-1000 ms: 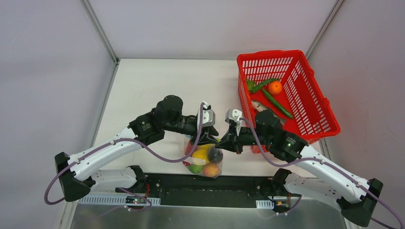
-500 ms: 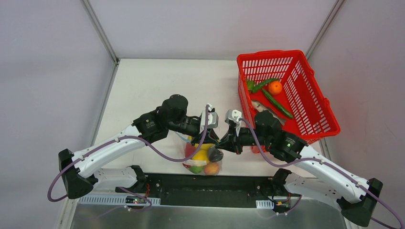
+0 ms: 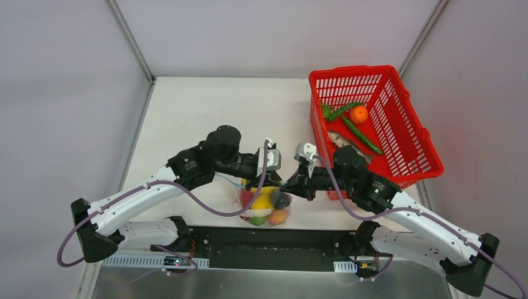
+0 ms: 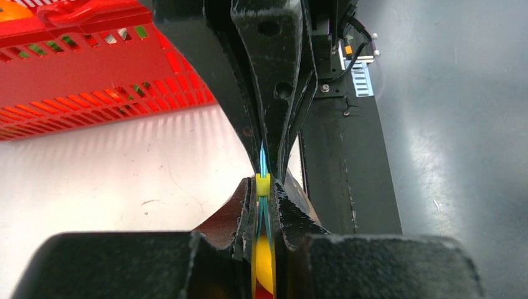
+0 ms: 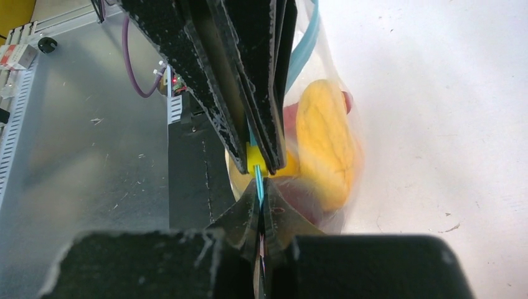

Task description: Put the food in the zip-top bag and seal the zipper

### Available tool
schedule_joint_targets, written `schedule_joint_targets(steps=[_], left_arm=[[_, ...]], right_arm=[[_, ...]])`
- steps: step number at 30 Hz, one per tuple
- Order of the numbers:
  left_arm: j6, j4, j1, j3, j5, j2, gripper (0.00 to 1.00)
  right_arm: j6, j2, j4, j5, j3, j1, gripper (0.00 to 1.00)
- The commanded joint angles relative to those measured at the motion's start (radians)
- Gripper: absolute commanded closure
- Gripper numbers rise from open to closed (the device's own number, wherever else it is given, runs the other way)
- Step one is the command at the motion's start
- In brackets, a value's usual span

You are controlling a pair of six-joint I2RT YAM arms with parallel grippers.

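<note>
My left tool (image 4: 263,194) and my right tool (image 5: 260,198) meet tip to tip, both clamped on the teal zipper (image 4: 262,163). The zip-top bag (image 3: 241,198) sits below them at the near edge of the tabletop (image 3: 187,118), with the food (image 3: 262,202) inside.

White table (image 3: 199,112), red mesh basket (image 3: 405,134) on its right side

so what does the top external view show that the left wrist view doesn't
Top external only: the whole zip-top bag, the left arm and right arm full length. Left wrist only: a yellow slider on the zipper, with the left claw shut on it and the right claw shut on that strip just beyond it. Both: the red basket, the white table, some yellow food.
</note>
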Motion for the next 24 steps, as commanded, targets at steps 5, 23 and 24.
schedule_joint_targets(steps=[5,23,24], left_arm=[[0.040,-0.103,0.008,-0.046,-0.069,-0.098,1.00],[0.008,-0.096,0.013,-0.158,-0.265,-0.258,1.00],[0.000,-0.083,0.014,-0.155,-0.250,-0.258,1.00]], right_arm=[[0.003,-0.040,0.038,0.028,-0.003,-0.005,1.00],[0.012,-0.037,0.046,0.030,-0.020,-0.003,1.00],[0.015,-0.031,0.049,0.030,-0.014,-0.003,1.00]])
